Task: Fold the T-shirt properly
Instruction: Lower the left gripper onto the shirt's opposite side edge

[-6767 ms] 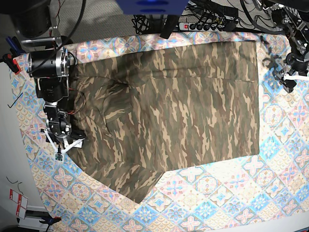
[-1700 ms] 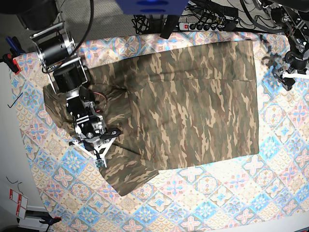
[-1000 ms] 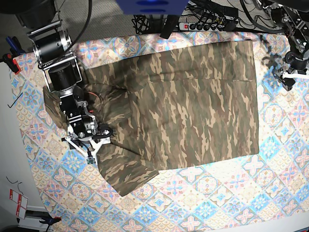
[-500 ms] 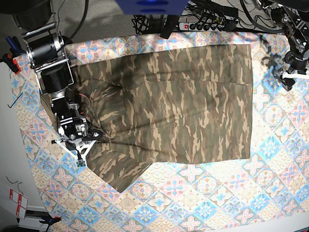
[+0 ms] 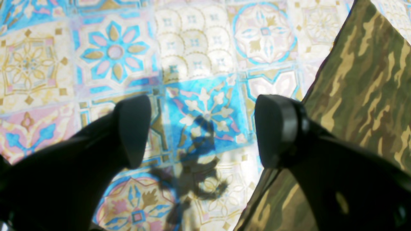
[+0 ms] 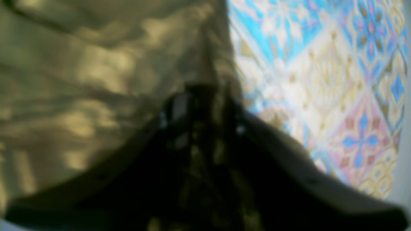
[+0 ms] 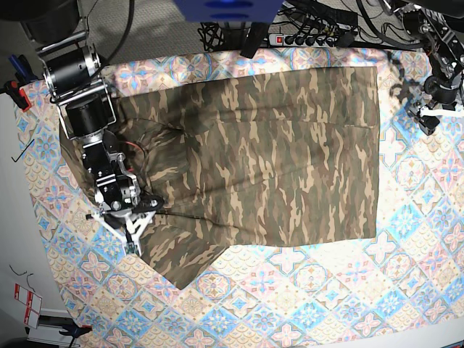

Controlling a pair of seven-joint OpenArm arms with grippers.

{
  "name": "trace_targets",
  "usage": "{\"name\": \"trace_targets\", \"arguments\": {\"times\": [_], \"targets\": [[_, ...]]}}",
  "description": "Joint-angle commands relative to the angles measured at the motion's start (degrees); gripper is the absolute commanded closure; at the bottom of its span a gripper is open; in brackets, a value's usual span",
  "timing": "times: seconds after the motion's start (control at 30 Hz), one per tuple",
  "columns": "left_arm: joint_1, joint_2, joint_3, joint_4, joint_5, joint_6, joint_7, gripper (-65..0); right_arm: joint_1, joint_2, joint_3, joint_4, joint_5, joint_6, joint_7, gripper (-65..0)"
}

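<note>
Pinching: my right gripper [image 6: 200, 106] has its jaws drawn in on a ridge of camouflage cloth; the wrist view is blurred, but fabric runs up between the fingers.
Right grip, from above: the right gripper [image 7: 125, 210] sits low on the T-shirt's sleeve end, near the cloth's edge.
Left gripper: my left gripper [image 5: 202, 128] hangs with jaws spread wide and nothing between them, only the tablecloth [image 5: 199, 54] below and a shirt edge just beside one finger.
Left arm, from above: the left gripper [image 7: 429, 116] is parked off the shirt's far side, touching no fabric that I can see.
T-shirt: the T-shirt [image 7: 268, 159] lies mostly flat across the tablecloth [image 7: 326, 290], one sleeve flap jutting toward the near edge.
Risk, slip: my pinch looks thin; a quick pull could let the cloth slide out and the fold collapse.
Risk, drag: with only one hand holding, pulling may haul the whole shirt sideways and bunch it.
Risk, layers: I cannot tell how many layers I hold.
</note>
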Motion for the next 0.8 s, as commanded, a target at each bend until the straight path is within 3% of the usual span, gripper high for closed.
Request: {"name": "trace_targets", "arguments": {"times": [0.0, 0.07, 0.17, 0.3, 0.4, 0.53, 0.77], "targets": [[0.07, -0.91, 0.84, 1.3, -0.72, -0.19, -0.77, -49.7, 2.14, 0.43, 0.58, 2.95, -0.5, -0.25, 0.91, -24.6], [0.34, 0.49, 3.03, 2.53, -0.81, -0.19, -0.94, -49.7, 2.14, 0.6, 0.67, 4.62, -0.5, -0.25, -0.15, -31.0], [1.57, 6.21, 4.44, 7.98, -0.72, -0.27, -0.94, -49.7, 2.14, 0.87, 0.76, 4.35, -0.5, -0.25, -0.24, -38.9], [1.65, 11.48, 11.56, 13.52, -0.28, -2.12, -0.68, -49.7, 2.23, 1.31, 4.27, 2.15, -0.5, -0.25, -0.15, -40.0], [1.13, 11.75, 18.77, 11.49, 0.95, -2.03, -1.03, -49.7, 2.23, 1.31, 7.09, 0.13, -0.5, -0.25, -0.06, -40.0], [-2.04, 11.83, 24.84, 4.99, 7.81, -2.03, -1.12, -49.7, 2.23, 2.27, 7.44, 0.22, -0.5, -0.25, 0.12, -40.0], [-2.92, 11.83, 27.91, -4.86, 15.63, -1.94, -7.36, -49.7, 1.0, 2.62, 7.44, 0.22, -0.5, -0.25, 0.03, -40.0]]}}
